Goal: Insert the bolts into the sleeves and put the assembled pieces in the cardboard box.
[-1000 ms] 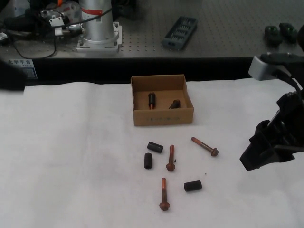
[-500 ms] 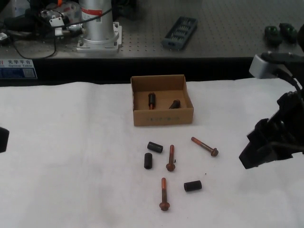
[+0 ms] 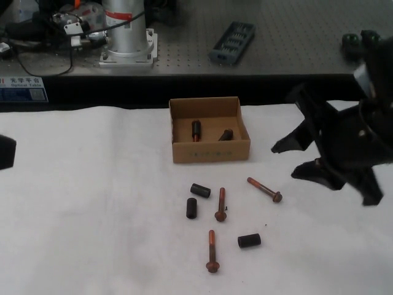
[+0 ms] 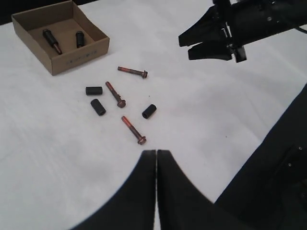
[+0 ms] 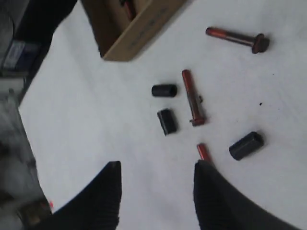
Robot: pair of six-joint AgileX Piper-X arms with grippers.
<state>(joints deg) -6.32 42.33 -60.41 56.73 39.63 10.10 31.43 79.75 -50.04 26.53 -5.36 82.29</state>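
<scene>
High view: cardboard box [image 3: 210, 152] is set on a white sheet [image 3: 92, 215]; two assembled pieces [image 3: 196, 129] are laid inside.
Bolts [image 3: 220, 204]: three are scattered just before the box.
Sleeves [image 3: 191, 208]: three are scattered among them.
Right gripper [image 3: 284, 161]: fingers are spread, nothing is held, right of the box.
Left gripper [image 4: 156, 153]: fingers are pressed together, nothing is held.

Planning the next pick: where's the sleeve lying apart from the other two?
In the high view the sleeve lies right of the bolt nearest the camera, touching nothing, well short of the cardboard box.
</scene>
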